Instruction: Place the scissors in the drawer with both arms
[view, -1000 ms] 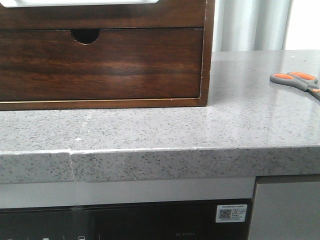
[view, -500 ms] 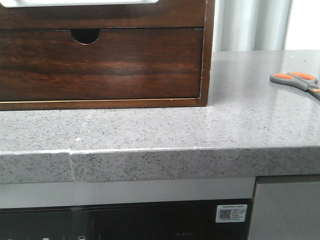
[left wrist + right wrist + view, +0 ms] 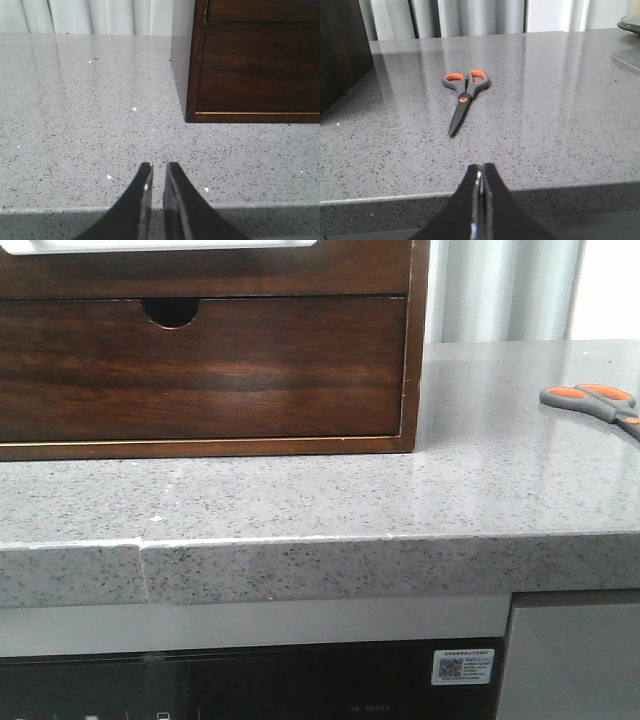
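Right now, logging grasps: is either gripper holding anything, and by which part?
Nothing. The scissors lie free on the counter; both the left gripper and right gripper are empty.

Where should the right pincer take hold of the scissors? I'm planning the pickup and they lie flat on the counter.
Probably at the pivot, where the grey handles meet the blades, coming straight down from above. The scissors lie flat and closed on the counter, so nothing can slide under them; the neck is narrow enough to pinch across. The right pincer is shut and would need to open first.

Black, curved, tapering end effector (image 3: 156, 172) fingers (image 3: 137, 200)
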{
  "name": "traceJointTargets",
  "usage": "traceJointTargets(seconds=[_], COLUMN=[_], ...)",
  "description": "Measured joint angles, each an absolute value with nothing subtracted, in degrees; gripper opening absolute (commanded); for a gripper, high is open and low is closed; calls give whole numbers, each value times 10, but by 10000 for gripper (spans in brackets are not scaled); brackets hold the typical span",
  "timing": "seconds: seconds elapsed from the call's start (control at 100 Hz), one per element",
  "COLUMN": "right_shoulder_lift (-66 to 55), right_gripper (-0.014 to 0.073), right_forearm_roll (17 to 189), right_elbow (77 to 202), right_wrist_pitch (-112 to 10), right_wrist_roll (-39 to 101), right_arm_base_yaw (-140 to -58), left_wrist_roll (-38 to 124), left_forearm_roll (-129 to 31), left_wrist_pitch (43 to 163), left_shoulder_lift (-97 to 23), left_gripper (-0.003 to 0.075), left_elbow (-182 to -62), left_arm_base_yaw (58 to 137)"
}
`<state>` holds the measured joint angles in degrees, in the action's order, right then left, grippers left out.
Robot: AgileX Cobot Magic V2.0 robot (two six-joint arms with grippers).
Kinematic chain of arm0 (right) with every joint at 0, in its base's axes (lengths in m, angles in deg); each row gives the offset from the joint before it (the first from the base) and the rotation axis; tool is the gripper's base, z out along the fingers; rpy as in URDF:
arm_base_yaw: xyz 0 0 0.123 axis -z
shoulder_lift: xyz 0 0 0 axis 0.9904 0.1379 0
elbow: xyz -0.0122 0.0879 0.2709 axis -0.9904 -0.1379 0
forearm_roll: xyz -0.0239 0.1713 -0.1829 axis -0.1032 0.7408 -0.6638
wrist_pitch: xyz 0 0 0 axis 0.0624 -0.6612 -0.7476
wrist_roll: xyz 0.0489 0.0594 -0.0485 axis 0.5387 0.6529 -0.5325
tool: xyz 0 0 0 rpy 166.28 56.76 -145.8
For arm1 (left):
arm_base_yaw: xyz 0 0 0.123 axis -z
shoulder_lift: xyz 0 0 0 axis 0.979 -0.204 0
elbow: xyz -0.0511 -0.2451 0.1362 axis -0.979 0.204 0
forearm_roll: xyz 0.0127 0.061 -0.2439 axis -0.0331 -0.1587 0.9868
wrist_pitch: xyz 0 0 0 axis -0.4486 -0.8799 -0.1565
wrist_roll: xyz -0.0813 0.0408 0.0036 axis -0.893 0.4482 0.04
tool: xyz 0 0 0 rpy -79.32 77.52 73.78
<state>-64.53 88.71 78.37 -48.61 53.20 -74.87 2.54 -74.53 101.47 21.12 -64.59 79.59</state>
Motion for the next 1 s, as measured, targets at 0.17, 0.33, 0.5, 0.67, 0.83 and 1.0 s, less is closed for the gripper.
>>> traceJointTargets(seconds=[0.17, 0.33, 0.5, 0.67, 0.83, 1.0], right_shoulder_lift=[-645, -638, -575, -520, -504, -504], right_gripper=[-106, -106, -106, -106, -106, -106], right_forearm_roll=[887, 887, 889, 892, 892, 893], right_elbow=[787, 831, 899, 941, 947, 947], right_wrist_pitch=[-506, -547, -591, -601, -607, -608], right_wrist_roll=[532, 532, 535, 535, 532, 532], right_arm_base_yaw=[-749, -749, -749, -749, -749, -749], left_wrist_roll=[25, 25, 25, 25, 27, 27], left_forearm_roll=[-749, -776, -776, -770, -769, -770], left_wrist_pitch=[991, 1026, 1054, 1008, 960, 912], left_shoulder_lift=[211, 207, 138, 86, 70, 62], left_gripper=[3, 3, 3, 4, 50, 214], left_elbow=[-650, -702, -772, -801, -803, -803], left_arm_base_yaw=[796, 796, 796, 796, 796, 796])
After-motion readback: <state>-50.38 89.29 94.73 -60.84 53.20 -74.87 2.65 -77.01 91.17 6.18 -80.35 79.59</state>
